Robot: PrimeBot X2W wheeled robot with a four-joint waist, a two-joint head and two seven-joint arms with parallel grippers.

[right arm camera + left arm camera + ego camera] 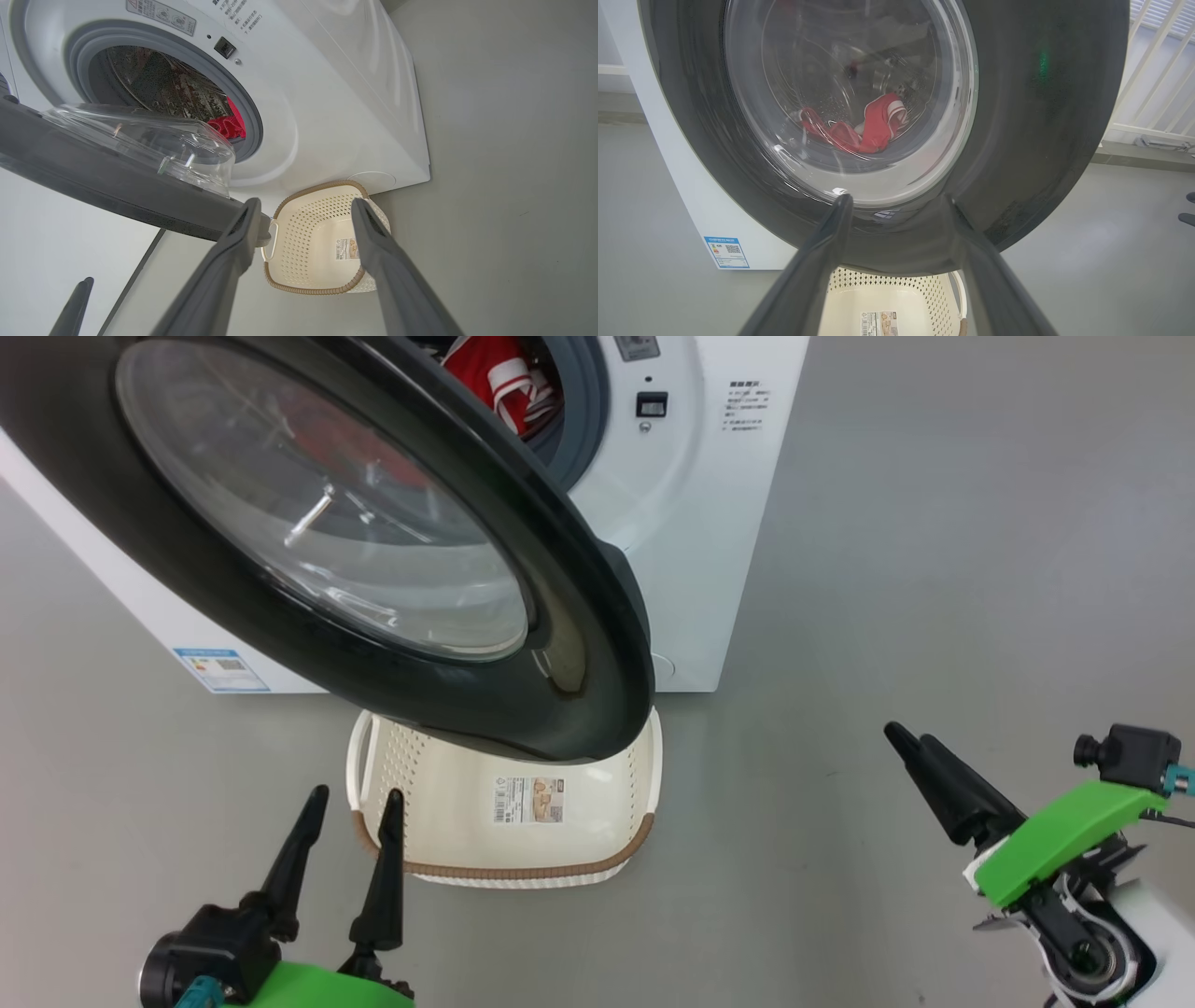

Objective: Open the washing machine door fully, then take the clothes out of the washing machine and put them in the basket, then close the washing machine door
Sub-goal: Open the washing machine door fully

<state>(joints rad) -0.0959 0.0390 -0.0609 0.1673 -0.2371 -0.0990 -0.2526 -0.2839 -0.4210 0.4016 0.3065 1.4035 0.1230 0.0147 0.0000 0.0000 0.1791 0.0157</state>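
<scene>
Lower left of the head view: left tool [357,791], fingers spread wide, nothing held, pointing toward the basket. Lower right: right tool [908,735], likewise spread wide and empty by its own wrist view, well apart from the door. Next out, the basket [523,874] sits on the floor [934,569] just before the machine, empty apart from its paper label [528,800]. Above it hangs the washing machine door [597,616], swung out but, I judge, only part open: it overhangs the basket and screens much of the drum [159,84]. Farthest, upper centre, the clothes [495,373] lie inside the washing machine [691,523]. Reckoning: opening begun, not finished; unloading and closing all to do.
</scene>
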